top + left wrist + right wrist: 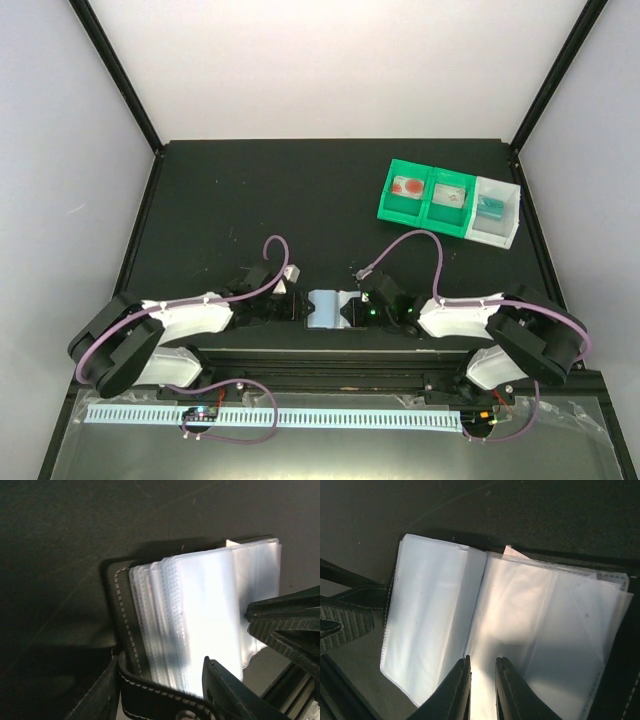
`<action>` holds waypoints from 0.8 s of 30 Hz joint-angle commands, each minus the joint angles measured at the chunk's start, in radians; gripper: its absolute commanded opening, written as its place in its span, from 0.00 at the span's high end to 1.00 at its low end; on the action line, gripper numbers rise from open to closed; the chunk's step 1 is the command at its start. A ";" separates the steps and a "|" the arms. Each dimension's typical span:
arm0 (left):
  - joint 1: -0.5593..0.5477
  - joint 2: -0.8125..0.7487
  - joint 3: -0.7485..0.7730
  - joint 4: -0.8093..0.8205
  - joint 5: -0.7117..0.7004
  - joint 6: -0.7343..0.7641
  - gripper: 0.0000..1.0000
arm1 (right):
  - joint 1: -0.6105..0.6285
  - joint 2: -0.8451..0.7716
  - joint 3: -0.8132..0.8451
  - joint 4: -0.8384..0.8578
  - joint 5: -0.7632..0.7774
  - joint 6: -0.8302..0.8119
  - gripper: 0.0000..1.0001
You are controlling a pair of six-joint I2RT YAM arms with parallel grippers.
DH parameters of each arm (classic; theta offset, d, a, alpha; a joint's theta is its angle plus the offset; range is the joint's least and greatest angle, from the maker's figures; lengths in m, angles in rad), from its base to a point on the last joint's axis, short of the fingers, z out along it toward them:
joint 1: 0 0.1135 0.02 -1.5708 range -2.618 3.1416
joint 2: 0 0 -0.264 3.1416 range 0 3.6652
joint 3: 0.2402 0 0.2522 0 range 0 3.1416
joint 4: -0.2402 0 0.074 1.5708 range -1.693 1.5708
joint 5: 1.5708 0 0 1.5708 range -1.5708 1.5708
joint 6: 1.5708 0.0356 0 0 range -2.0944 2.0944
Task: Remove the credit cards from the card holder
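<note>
The card holder [328,307] lies open on the black mat between my two grippers, its clear sleeves fanned out [200,615] [470,620] over a black stitched cover. My left gripper [160,659] [296,308] is open, its fingers straddling the cover's edge and snap strap. My right gripper [483,659] [356,311] hovers over the sleeves at their fold, fingers a narrow gap apart with nothing pinched. A pale credit card corner [512,553] pokes out behind the sleeves. A teal credit card [489,207] lies in the tray's white compartment.
The green-and-white three-compartment tray [428,222] stands at the back right; its two green compartments hold reddish and white items. Black frame posts rise at the mat's back corners. The right gripper's fingers [285,622] show at the edge of the left wrist view.
</note>
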 commanded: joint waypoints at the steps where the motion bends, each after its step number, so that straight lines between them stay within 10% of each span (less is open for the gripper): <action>1: 0.006 0.050 0.009 0.094 0.057 -0.022 0.53 | 0.003 0.018 -0.089 0.030 0.029 0.024 0.84; 24: 0.004 -0.078 -0.064 0.279 0.203 -0.167 0.92 | 0.003 -0.024 -0.161 0.103 0.031 0.054 0.86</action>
